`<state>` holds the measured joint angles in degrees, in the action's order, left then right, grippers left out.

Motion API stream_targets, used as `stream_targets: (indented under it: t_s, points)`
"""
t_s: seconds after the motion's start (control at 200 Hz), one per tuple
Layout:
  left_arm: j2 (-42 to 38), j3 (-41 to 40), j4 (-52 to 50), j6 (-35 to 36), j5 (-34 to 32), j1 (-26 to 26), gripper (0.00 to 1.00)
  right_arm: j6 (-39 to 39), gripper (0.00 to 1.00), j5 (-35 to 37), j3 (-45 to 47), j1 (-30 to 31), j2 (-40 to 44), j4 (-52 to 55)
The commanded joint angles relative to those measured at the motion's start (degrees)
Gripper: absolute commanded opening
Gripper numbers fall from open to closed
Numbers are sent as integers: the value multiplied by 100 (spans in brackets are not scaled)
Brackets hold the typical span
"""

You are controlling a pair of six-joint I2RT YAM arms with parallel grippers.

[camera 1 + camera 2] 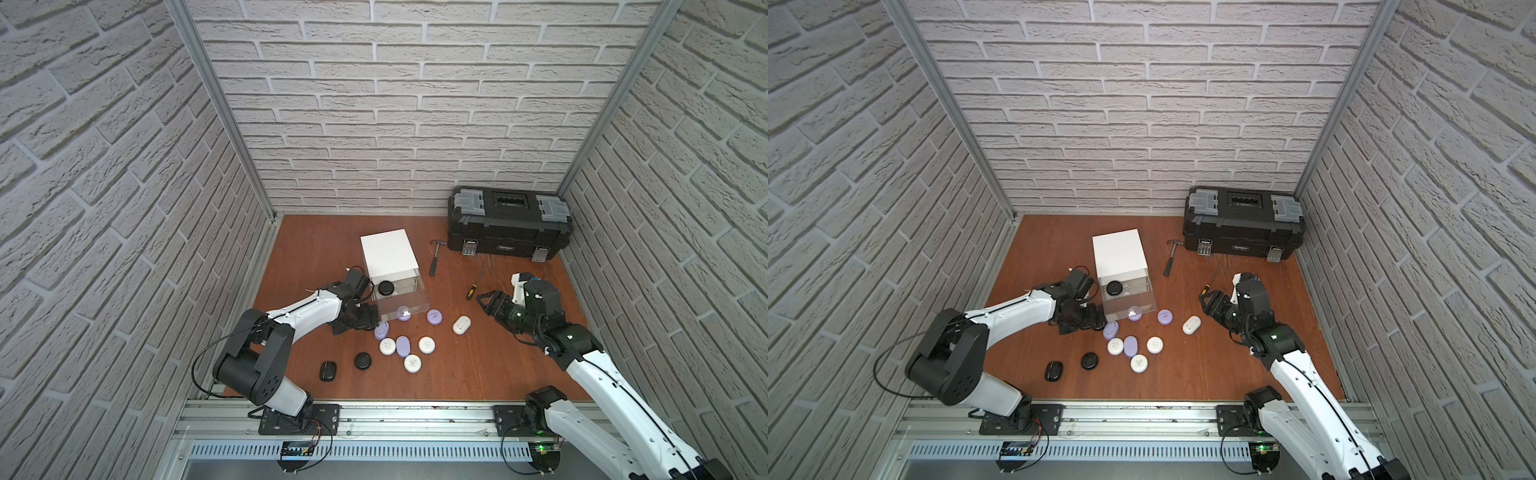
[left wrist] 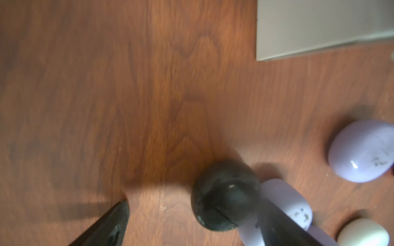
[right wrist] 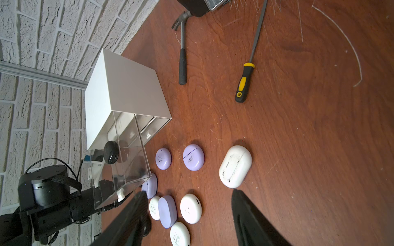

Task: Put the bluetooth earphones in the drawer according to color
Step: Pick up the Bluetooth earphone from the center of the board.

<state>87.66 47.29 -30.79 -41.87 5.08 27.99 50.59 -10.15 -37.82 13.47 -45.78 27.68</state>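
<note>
The drawer cabinet [image 1: 388, 253] [image 1: 1119, 251] is white, and its top clear drawer [image 1: 402, 305] [image 3: 128, 166] is pulled out with one black earphone case [image 1: 385, 288] [image 3: 111, 152] inside. Lavender [image 1: 402, 347], white [image 1: 427, 345] and black [image 1: 363, 360] earphones lie scattered on the floor in front. My left gripper [image 1: 376, 321] [image 1: 1100, 318] [image 2: 191, 213] is open beside the drawer's front corner; in its wrist view a black case [image 2: 226, 196] lies close to one finger. My right gripper [image 1: 484, 303] [image 1: 1206, 305] [image 3: 188, 192] hangs open and empty, right of a long white case [image 1: 461, 324] [image 3: 235, 166].
A big black toolbox [image 1: 509, 224] stands at the back right corner. A hammer [image 1: 435, 259] [image 3: 182, 53] and a yellow-handled screwdriver [image 1: 473, 289] [image 3: 245, 81] lie between the cabinet and my right gripper. Brick-patterned walls close in three sides.
</note>
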Motion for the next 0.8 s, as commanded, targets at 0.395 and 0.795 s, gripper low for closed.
stream_targets:
  t_s: [0.395,0.795]
  points:
    - [304,35,276,-58,-2,28,98,-33,67,30,-18,-72,52,-131]
    - [13,-18,-467,176,-510,-284,98,-14,67,9,6,-86,62,-149]
